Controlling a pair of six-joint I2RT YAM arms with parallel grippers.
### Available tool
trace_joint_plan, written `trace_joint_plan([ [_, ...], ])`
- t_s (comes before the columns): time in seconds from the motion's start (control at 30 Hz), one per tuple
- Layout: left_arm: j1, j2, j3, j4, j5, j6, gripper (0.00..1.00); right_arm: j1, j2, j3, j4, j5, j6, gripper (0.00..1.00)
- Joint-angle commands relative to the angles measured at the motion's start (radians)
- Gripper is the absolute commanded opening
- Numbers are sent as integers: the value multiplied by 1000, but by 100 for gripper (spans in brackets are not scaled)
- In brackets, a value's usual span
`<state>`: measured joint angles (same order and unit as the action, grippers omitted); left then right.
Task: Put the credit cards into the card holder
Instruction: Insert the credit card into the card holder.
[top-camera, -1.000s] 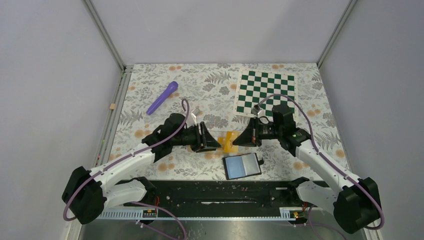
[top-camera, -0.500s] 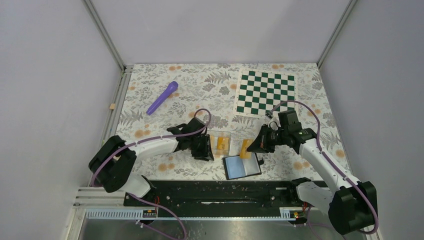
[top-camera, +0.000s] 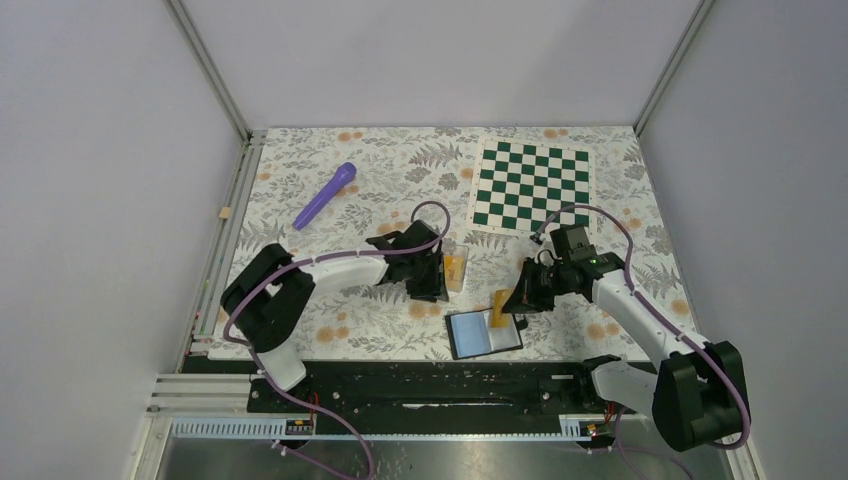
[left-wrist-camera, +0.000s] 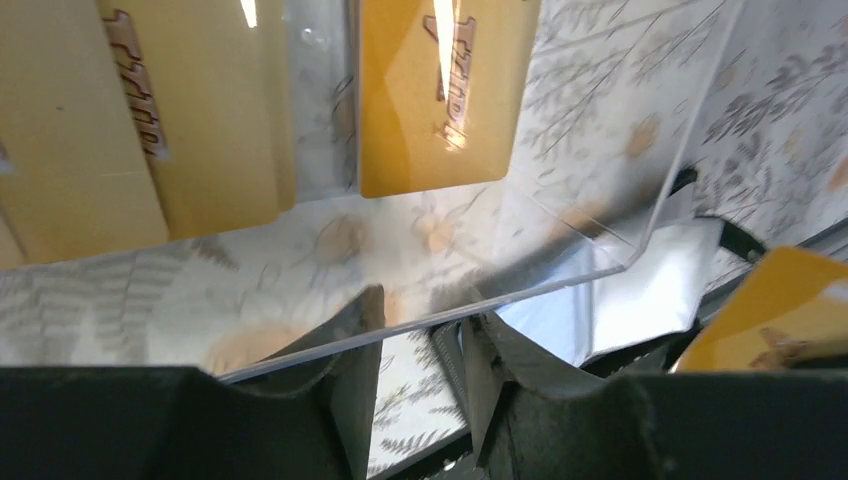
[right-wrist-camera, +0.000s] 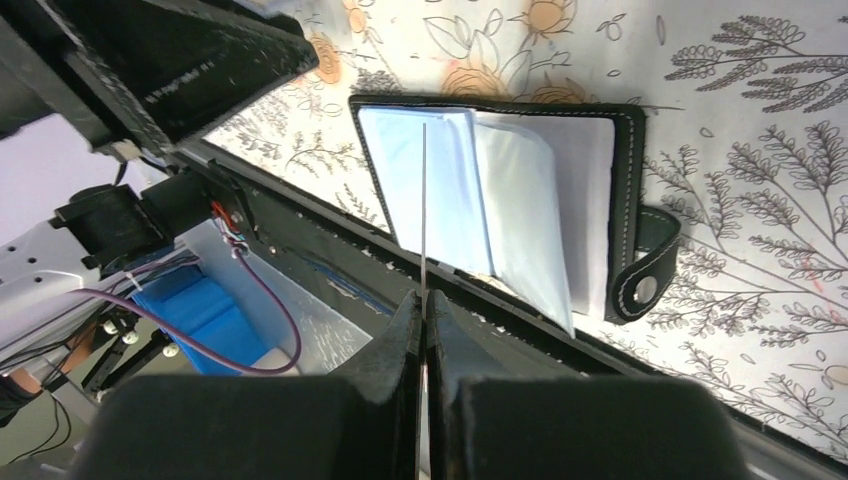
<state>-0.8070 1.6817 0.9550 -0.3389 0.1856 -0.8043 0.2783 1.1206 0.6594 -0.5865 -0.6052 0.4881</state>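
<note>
The card holder (top-camera: 485, 335) lies open on the floral table near the front edge, pale lining (right-wrist-camera: 500, 200) up. My right gripper (top-camera: 514, 300) is shut on one orange credit card (top-camera: 498, 303), held upright over the holder's back right part. In the right wrist view that card (right-wrist-camera: 424, 200) is edge-on, a thin line over the lining, between the shut gripper (right-wrist-camera: 424, 300). My left gripper (top-camera: 432, 278) is at a clear plastic box (top-camera: 455, 268) holding several more credit cards (left-wrist-camera: 440, 90). Its fingers (left-wrist-camera: 362, 340) stand apart, the box's near rim (left-wrist-camera: 560, 275) across their tips.
A purple pen-like object (top-camera: 325, 195) lies at the back left. A green-and-white chequered mat (top-camera: 530, 185) covers the back right. The holder's snap strap (right-wrist-camera: 645, 270) sticks out on its right side. The black base rail (top-camera: 430, 385) runs just in front of the holder.
My right gripper carried its card forward and down from the table's middle to the holder. The clear box shifted right and back with my left gripper.
</note>
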Motion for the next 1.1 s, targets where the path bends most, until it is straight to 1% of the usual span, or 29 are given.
trace_joint_plan([
  [0.0, 2, 93, 91, 53, -17, -8, 35, -5, 38, -31, 59, 23, -38, 0],
  [0.1, 2, 116, 119, 55, -1, -17, 36, -4, 68, -54, 106, 19, -36, 0],
  [0.2, 2, 100, 106, 53, 16, -21, 36, -4, 93, -79, 155, 11, -34, 0],
  [0.5, -15, -72, -95, 49, 62, -64, 35, -2, 135, -189, 400, -89, 39, 0],
  [0.67, -35, -128, -181, 70, 82, -106, 33, -1, 138, -196, 421, -96, 39, 0],
  [0.83, -74, -102, -191, 87, 97, -118, 32, 7, 170, -199, 436, -82, 39, 0],
  [0.97, -82, -64, -193, 128, 142, -141, 31, 19, 204, -198, 444, -83, 43, 0],
  [1.07, -85, -39, -183, 135, 150, -153, 30, 27, 208, -206, 472, -106, 64, 0],
])
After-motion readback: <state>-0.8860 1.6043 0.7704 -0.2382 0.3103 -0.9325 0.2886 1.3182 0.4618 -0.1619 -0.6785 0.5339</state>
